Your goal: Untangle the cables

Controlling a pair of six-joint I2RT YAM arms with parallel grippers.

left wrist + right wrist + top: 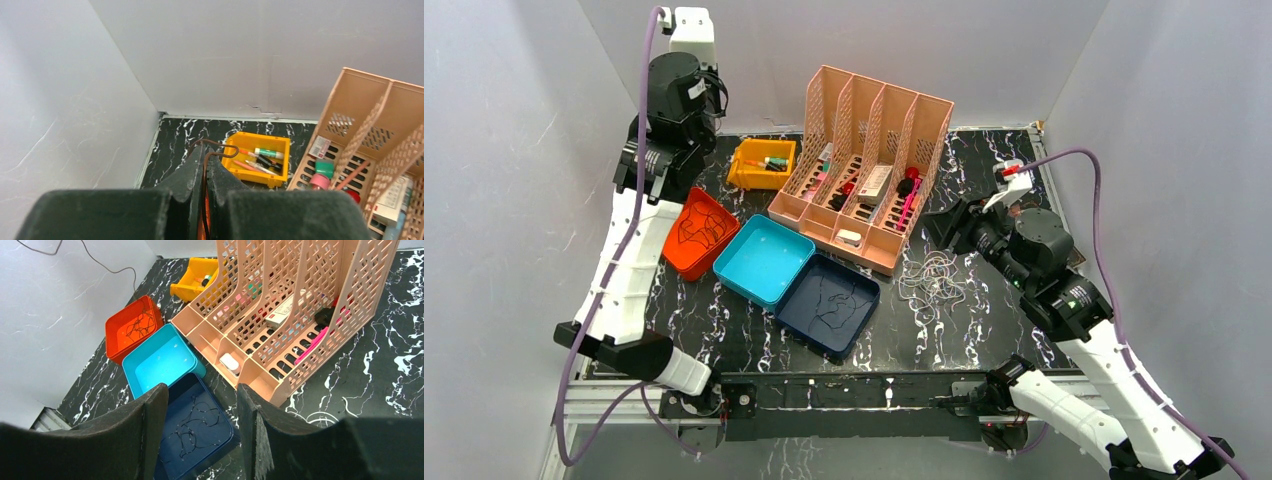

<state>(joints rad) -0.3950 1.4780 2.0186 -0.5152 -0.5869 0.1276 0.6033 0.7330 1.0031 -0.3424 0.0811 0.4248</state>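
The left claw [205,159] hung high over the far left corner of the bench. Its two fingers were pinched almost together on a thin brown wire [216,144]. The wire ran up through the narrow gap between them and curled over in a hook just past the tips. Below the claw, close to the left edge, sat an orange tray [677,252] with more dark wires [700,231] tangled in it.

The right claw [200,397] was spread wide, with nothing between its fingers. It hovered near the right edge, pointing in toward the middle of the bench. A loose heap of pale wires [934,281] lay on the bench top near it, on the near side of the pink file rack [864,160]. As far as I could see, the heap was clear of the claw.

Toward the near edge a dark blue tray [852,330] held a few black wires [832,303]. A light blue tray [764,256] sat between it and the orange one, right against both. A yellow bin [749,181] of pens stood by the far edge, left of the rack.
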